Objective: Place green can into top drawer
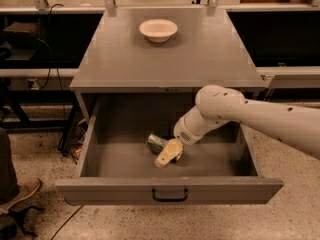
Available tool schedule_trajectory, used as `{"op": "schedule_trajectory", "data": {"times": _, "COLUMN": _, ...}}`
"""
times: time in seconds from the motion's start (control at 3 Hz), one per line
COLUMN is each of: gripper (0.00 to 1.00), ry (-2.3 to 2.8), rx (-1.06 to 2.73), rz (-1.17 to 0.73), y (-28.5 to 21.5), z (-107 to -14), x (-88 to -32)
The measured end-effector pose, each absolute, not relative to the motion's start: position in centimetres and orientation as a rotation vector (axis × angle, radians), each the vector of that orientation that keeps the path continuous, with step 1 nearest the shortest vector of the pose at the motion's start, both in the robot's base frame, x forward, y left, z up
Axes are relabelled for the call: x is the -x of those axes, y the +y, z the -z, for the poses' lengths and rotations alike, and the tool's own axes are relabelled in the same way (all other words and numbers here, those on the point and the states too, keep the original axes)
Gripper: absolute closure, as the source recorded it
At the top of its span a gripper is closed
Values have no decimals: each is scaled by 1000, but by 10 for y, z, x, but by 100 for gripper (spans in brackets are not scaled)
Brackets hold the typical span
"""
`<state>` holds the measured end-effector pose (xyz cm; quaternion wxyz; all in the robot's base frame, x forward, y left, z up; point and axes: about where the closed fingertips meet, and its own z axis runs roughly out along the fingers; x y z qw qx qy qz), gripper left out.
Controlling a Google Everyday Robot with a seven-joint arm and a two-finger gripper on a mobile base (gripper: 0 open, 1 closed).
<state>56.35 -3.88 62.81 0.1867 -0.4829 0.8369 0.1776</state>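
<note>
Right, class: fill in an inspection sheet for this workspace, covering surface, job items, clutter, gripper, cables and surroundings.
Surface: grey cabinet top, holding one bowl.
Job's things: green can lying on its side inside the open top drawer.
Clutter: white bowl near the back of the cabinet top.
Gripper: gripper lowered inside the drawer, right beside the can.
Cables: cable trailing on the floor, front left.
Surroundings: shoe at the left edge; speckled floor.

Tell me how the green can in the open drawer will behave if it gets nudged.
The green can appears to lie on its side by the gripper on the top drawer floor, so it will probably roll. It looks small and shiny, so it is likely light and somewhat slippery.
</note>
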Motion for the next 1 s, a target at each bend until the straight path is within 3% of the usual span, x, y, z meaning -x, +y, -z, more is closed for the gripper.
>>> {"op": "schedule_trajectory", "data": {"times": 0.67, "gripper": 0, "ry": 2360, "rx": 1153, "rz": -353, "y": -148, "z": -691, "x": -563}}
{"op": "schedule_trajectory", "data": {"times": 1.0, "gripper": 0, "ry": 2364, "rx": 1138, "rz": -346, "y": -156, "z": -692, "x": -561}}
